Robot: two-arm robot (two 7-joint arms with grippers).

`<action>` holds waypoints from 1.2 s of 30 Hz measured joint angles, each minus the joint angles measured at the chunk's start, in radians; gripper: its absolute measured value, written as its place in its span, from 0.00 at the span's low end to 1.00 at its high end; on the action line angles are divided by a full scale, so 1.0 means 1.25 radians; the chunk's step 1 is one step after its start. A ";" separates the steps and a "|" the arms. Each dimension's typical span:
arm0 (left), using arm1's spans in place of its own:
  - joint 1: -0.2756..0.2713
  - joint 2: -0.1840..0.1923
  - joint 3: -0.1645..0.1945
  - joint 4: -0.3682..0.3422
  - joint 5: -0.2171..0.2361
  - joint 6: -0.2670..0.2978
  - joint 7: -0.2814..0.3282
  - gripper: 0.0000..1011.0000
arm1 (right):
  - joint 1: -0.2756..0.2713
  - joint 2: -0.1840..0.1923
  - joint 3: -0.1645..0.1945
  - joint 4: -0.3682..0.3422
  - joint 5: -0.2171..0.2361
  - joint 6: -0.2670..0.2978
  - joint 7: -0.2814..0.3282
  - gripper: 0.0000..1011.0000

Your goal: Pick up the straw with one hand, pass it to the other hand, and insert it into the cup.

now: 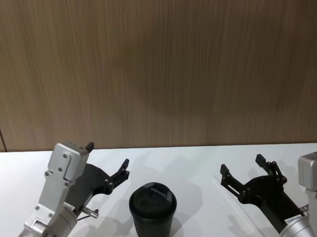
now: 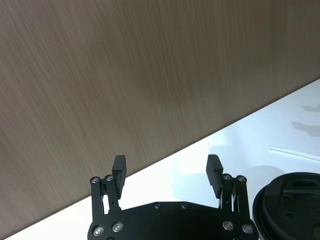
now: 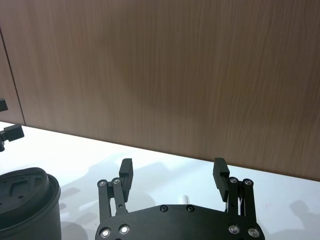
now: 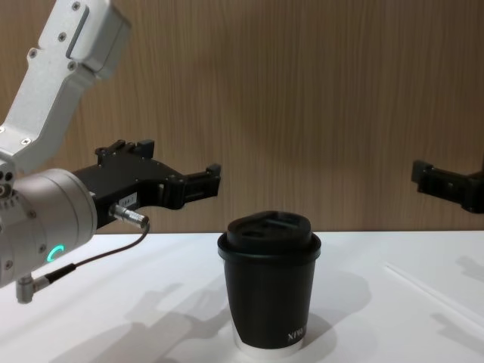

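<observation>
The straw (image 4: 427,291) lies flat on the counter (image 1: 191,164), to the right of the cup (image 1: 152,204) and apart from it, not yet picked up. The right gripper (image 1: 242,164) hovers over that side, spread and empty. It should descend straddling the straw crosswise and pinch near one end, leaving length for the left gripper (image 1: 107,154), also spread.

Straw (image 2: 294,153) right of cup (image 4: 270,291) (both on table (image 1: 202,164)).
</observation>
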 joint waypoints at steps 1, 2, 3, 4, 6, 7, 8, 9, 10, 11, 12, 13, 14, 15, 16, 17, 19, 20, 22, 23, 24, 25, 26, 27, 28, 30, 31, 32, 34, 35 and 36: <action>0.000 0.000 0.000 0.000 0.000 0.000 0.000 0.99 | 0.000 0.000 0.000 0.000 0.000 0.000 0.000 0.99; 0.000 0.000 0.000 0.000 0.000 0.000 0.000 0.99 | 0.000 0.000 0.000 0.000 0.000 0.000 0.000 0.99; 0.000 0.000 0.000 0.000 0.000 0.000 0.000 0.99 | 0.000 0.000 0.000 0.000 0.000 0.000 0.000 0.99; 0.000 0.000 0.000 0.000 0.000 0.000 0.000 0.99 | 0.000 0.000 0.000 0.000 0.000 0.000 0.000 0.99; 0.000 0.000 0.000 0.000 0.000 0.000 0.000 0.99 | 0.000 0.000 0.000 0.000 0.000 0.000 0.000 0.99; 0.000 0.000 0.000 0.000 0.000 0.000 0.000 0.99 | 0.000 0.000 0.000 0.000 0.000 0.000 0.000 0.99; 0.000 0.000 0.000 0.000 0.000 0.000 0.000 0.99 | 0.000 0.000 0.000 0.000 0.000 0.000 0.000 0.99; 0.000 0.000 0.000 0.000 0.000 0.000 0.000 0.99 | 0.000 0.000 0.000 0.000 0.000 0.000 0.000 0.99; 0.000 0.000 0.000 0.000 0.000 0.000 0.000 0.99 | 0.000 0.000 0.000 0.000 0.000 0.000 0.000 0.99; 0.000 0.000 0.000 0.000 0.000 0.000 0.000 0.99 | 0.000 0.000 0.000 0.000 0.000 0.000 0.000 0.99; 0.000 0.000 0.000 0.000 0.000 0.000 0.000 0.99 | 0.000 0.000 0.000 0.000 0.000 0.000 0.000 0.99; 0.000 0.000 0.000 0.000 0.000 0.000 0.000 0.99 | 0.000 0.000 0.000 0.000 0.000 0.000 0.000 0.99; 0.000 0.000 0.000 0.000 0.000 0.000 0.000 0.99 | 0.000 0.000 0.000 0.000 0.000 0.000 0.000 0.99; 0.000 0.000 0.000 0.000 0.000 0.000 0.000 0.99 | 0.000 0.000 0.000 0.000 0.000 0.000 0.000 0.99; 0.000 0.000 0.000 0.000 0.000 0.000 0.000 0.99 | 0.000 0.000 0.000 0.000 0.000 0.000 0.000 0.99; 0.000 0.000 0.000 0.000 0.000 0.000 0.000 0.99 | 0.000 0.000 0.000 0.000 0.000 0.000 0.000 0.99; 0.000 0.000 0.000 0.000 0.000 0.000 0.000 0.99 | 0.000 0.000 0.000 0.000 0.000 0.000 0.000 0.99; 0.000 0.000 0.000 0.000 0.000 0.000 0.000 0.99 | 0.000 0.000 0.000 0.000 0.000 0.000 0.000 0.99; 0.000 0.000 0.000 0.000 0.000 0.000 0.000 0.99 | 0.000 0.000 0.000 0.000 0.000 0.000 0.000 0.99; 0.000 0.000 0.000 0.000 0.000 0.000 0.000 0.99 | 0.000 0.001 0.000 0.000 0.000 0.000 0.001 0.99; 0.000 0.000 0.000 0.000 0.000 0.000 0.000 0.99 | 0.000 0.002 0.001 0.000 0.000 0.000 0.002 0.99; 0.000 0.000 0.000 0.000 0.000 0.000 0.000 0.99 | 0.000 0.003 0.001 0.000 0.000 0.000 0.004 0.99; 0.000 0.000 0.000 0.000 0.000 0.000 0.000 0.99 | 0.000 0.005 0.001 0.000 0.000 0.000 0.006 0.99; 0.000 0.000 0.000 0.000 0.000 0.000 0.000 0.99 | 0.000 0.009 0.003 0.000 0.000 0.001 0.012 0.99; 0.000 0.000 0.000 0.000 0.000 0.000 0.000 0.99 | 0.000 0.012 0.004 0.000 0.000 0.002 0.014 0.99; 0.000 0.000 0.000 0.000 0.000 0.000 0.000 0.99 | -0.002 0.024 0.006 0.000 0.001 0.004 0.028 0.99; 0.000 0.000 0.000 0.000 0.000 0.000 0.000 0.99 | -0.003 0.028 0.008 0.000 0.001 0.005 0.033 0.99; 0.000 0.000 0.000 0.000 0.000 0.000 0.000 0.99 | -0.005 0.033 0.009 -0.001 0.002 0.006 0.039 0.99; 0.000 0.000 0.000 0.000 0.000 0.000 0.000 0.99 | -0.012 0.050 0.014 -0.004 0.003 0.011 0.055 0.99; 0.000 0.000 0.000 0.000 0.000 0.000 0.000 0.99 | -0.014 0.056 0.016 -0.005 0.004 0.012 0.060 0.99; 0.000 0.000 0.000 0.000 0.000 0.000 0.000 0.99 | -0.017 0.062 0.017 -0.007 0.005 0.014 0.066 0.99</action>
